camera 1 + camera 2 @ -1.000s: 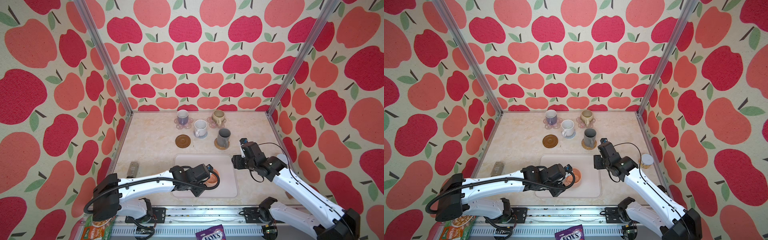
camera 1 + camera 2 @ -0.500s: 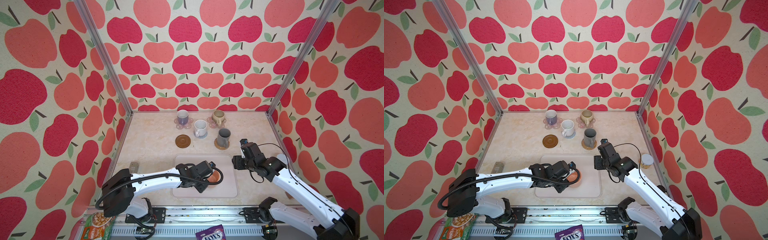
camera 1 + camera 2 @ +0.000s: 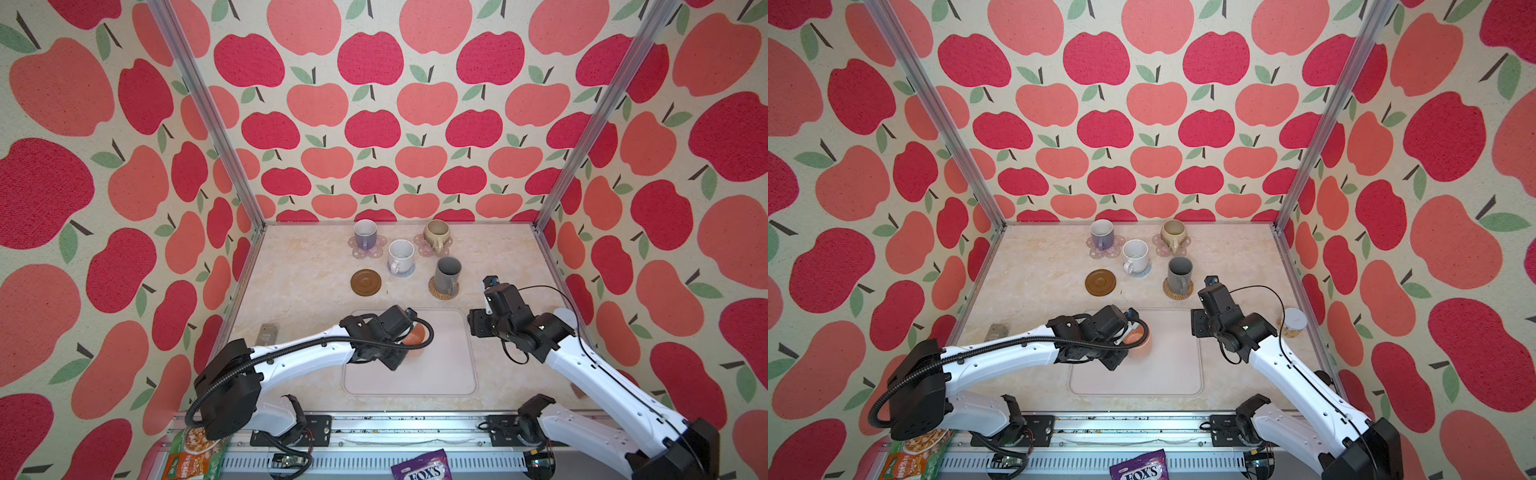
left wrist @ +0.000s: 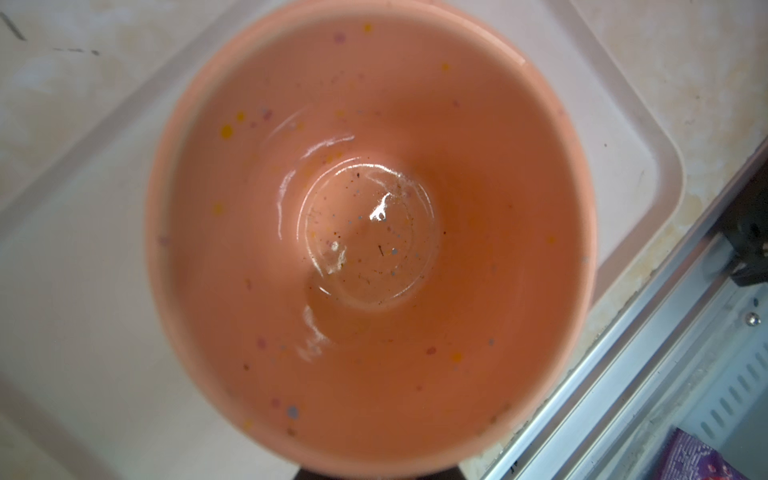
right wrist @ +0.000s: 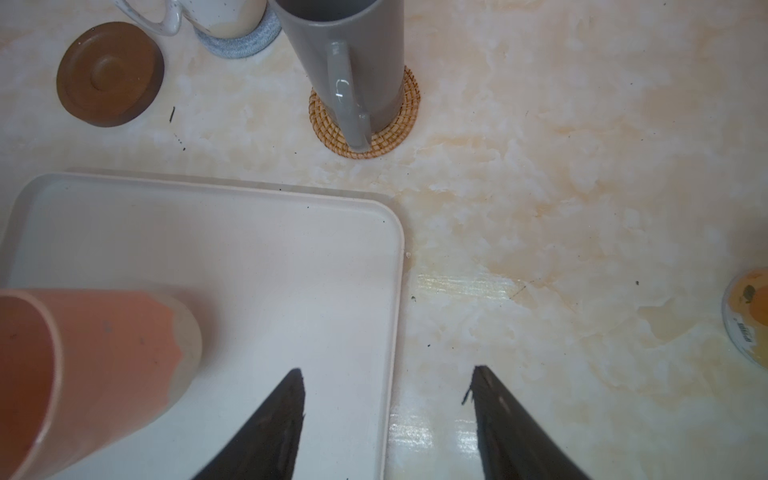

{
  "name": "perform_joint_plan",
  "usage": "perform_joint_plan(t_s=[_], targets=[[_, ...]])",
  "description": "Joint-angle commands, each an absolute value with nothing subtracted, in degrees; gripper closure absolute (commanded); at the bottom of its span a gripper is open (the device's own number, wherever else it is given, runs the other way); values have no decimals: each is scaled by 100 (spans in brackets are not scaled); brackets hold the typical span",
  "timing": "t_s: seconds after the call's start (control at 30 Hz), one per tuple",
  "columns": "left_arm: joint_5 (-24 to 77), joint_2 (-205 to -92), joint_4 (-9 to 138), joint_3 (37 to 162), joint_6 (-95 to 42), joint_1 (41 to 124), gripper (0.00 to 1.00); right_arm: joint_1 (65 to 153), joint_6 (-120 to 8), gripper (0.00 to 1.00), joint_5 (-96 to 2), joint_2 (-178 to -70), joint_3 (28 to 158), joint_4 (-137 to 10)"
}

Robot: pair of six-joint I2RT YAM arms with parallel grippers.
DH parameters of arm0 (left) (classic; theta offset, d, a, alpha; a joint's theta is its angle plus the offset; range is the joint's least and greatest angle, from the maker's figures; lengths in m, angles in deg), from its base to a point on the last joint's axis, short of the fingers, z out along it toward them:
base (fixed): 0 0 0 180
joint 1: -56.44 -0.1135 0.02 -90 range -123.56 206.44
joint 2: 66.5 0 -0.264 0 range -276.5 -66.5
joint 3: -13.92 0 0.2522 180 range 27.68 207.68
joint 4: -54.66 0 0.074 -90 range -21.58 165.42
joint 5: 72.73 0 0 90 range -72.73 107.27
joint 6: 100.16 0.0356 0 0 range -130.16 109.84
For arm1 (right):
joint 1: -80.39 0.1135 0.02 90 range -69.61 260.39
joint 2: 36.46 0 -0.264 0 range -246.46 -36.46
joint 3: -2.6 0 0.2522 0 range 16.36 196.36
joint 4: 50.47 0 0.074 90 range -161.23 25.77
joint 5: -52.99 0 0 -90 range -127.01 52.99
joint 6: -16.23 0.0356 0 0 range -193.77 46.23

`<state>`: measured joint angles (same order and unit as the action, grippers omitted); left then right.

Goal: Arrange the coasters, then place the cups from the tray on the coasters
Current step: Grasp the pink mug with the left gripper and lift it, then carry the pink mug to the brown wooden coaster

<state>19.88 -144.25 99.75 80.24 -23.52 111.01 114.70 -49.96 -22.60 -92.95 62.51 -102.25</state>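
**Near.** The tray (image 3: 441, 369) lies on the tabletop (image 3: 299, 291) between your two arms. The peach cup (image 3: 1139, 348) is held up above the tray's far half. The left jaws are at this cup but hidden beneath the wrist in both top views. In the left wrist view the cup's speckled inside (image 4: 370, 232) fills the picture. The left jaws grip the cup. The right jaws stand open and empty over the tray's right edge, one finger (image 5: 276, 415) above the tray and the other above bare tabletop.

**Middle.** Just beyond the tray, the dark brown coaster (image 3: 365, 282) lies bare on the left. To its right the dark grey cup (image 3: 448, 272) stands upright on the rattan coaster (image 5: 399, 137), handle toward the tray.

**Far.** The white cup (image 3: 401, 254) stands on the blue-grey coaster (image 3: 409, 272). Behind it, near the back wall, the lavender cup (image 3: 365, 233) and the beige cup (image 3: 436, 233) each stand on a pink flower coaster (image 3: 358, 251) (image 3: 423, 249).
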Motion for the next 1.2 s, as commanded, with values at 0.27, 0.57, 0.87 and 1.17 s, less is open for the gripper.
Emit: perform_joint_plan(t_s=[0.27,0.57,0.87,1.17], targets=[[1701,-14553,10005,8961,-1628,8959,100,10046,-6329,33,-2446,-9520,6215,-8778],[2037,-15874,9295,9799,-1217,8037,100,9063,-6454,33,-3090,-10277,6208,-8102],[2425,-16995,9285,10682,-1071,7692,100,8876,-6560,33,-3078,-10667,6193,-7816],[2414,-17065,9493,10758,-1044,7723,100,8852,-6525,33,-3083,-10789,6189,-7799]])
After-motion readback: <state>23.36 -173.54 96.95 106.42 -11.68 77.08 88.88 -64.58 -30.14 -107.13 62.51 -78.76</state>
